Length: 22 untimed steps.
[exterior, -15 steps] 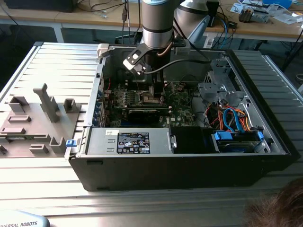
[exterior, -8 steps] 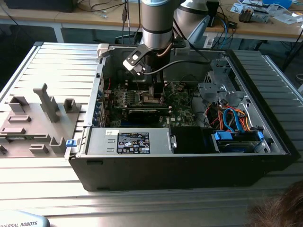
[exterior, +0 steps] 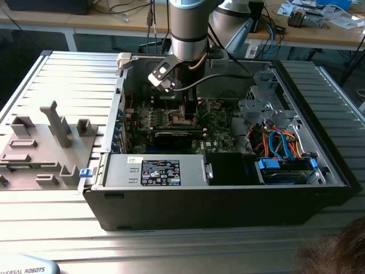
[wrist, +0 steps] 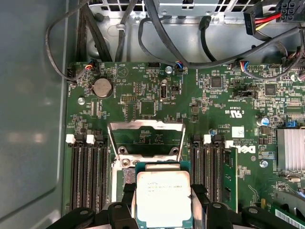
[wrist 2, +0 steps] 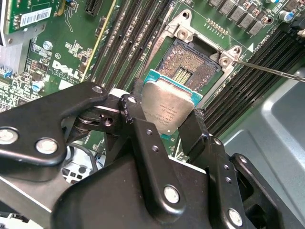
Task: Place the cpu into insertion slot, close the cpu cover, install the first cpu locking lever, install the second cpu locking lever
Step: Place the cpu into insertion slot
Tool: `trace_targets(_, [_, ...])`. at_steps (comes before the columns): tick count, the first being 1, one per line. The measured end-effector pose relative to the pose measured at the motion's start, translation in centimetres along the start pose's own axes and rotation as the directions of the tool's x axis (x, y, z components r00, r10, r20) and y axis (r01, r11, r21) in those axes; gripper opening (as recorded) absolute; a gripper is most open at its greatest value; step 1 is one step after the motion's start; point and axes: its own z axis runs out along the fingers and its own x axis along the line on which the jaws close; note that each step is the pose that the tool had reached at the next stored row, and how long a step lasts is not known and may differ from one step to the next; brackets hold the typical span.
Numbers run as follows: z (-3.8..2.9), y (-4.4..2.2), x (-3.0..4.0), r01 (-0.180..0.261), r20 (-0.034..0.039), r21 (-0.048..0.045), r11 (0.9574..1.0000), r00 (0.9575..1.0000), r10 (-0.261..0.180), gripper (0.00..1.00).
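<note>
Robot arm (exterior: 188,23) pointing straight down into an open black computer case (exterior: 217,205), which lies on its side on a ribbed metal counter (exterior: 51,222). At the exterior view's left, a grey fixture plate (exterior: 40,148) with upright blocks sits just beside the case.

In the second wrist view, the black jaws are pinching the cpu (wrist 2: 169,107) by two opposite edges. Its dull silver top faces the camera, with a thin green border around it. The insertion slot (wrist 2: 190,64) lies open near it, with its field of fine contacts bare inside a silver rim. The cpu sits tilted over the slot's near edge and partly covers it — whether the two touch cannot be told. A thin metal rod (wrist 2: 269,70) runs away from one corner of the rim.

In the first wrist view, the cpu cover (wrist: 145,125) stands swung up and open just beyond the held cpu (wrist: 163,198), and green board shows through its square window. Long memory slots (wrist: 88,171) flank the socket on both sides of the green motherboard (wrist: 214,109). A round coin battery (wrist: 101,87) sits further off, and black cables (wrist: 157,28) loop along the case wall.
</note>
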Motion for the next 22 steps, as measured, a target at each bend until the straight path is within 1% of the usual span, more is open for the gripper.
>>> trace_targets(22, [0.58,-0.1,0.0,0.0,0.0,-0.0001,1.0,1.0,0.0,0.54])
